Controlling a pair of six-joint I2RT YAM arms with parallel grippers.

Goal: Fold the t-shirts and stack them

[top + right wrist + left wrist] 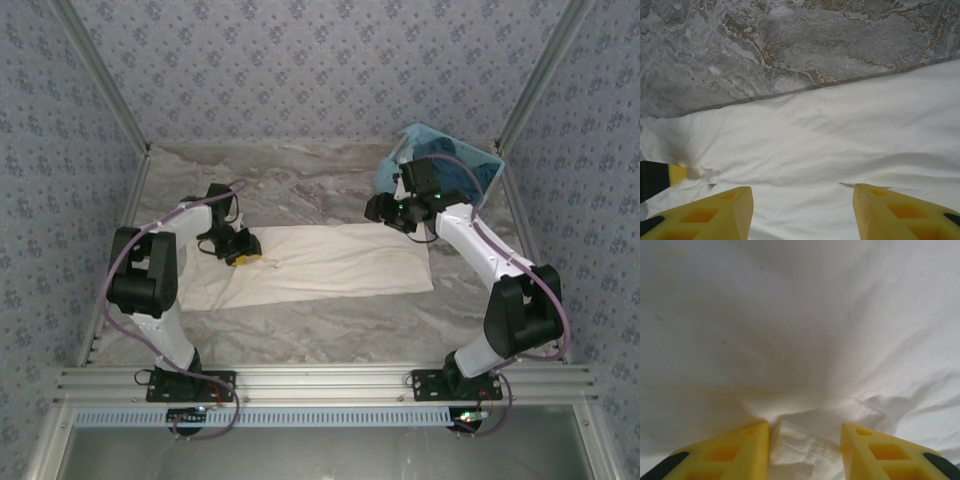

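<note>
- From the top external view I see the cream t-shirt spread flat across the middle of the marbled table, long side running left to right.
- The left fingers are down on the left part of the shirt, well in from its left edge, touching the cloth.
- The right fingers hang near the shirt's far right corner. Just behind that arm, a light blue basket sits in the far right corner of the table with blue cloth in it.
- On the left wrist view, the left fingers stand either side of a bunched fold of the t-shirt. The fold fills the gap between them, and creases fan out from it. I cannot tell whether it is pinched tight or only straddled.
- On the right wrist view, the right fingers are spread wide with nothing between them, above the t-shirt, whose far edge lies against the bare table.
- At the left of that same view, a yellow tip of the left fingers touches the puckered cloth.
</note>
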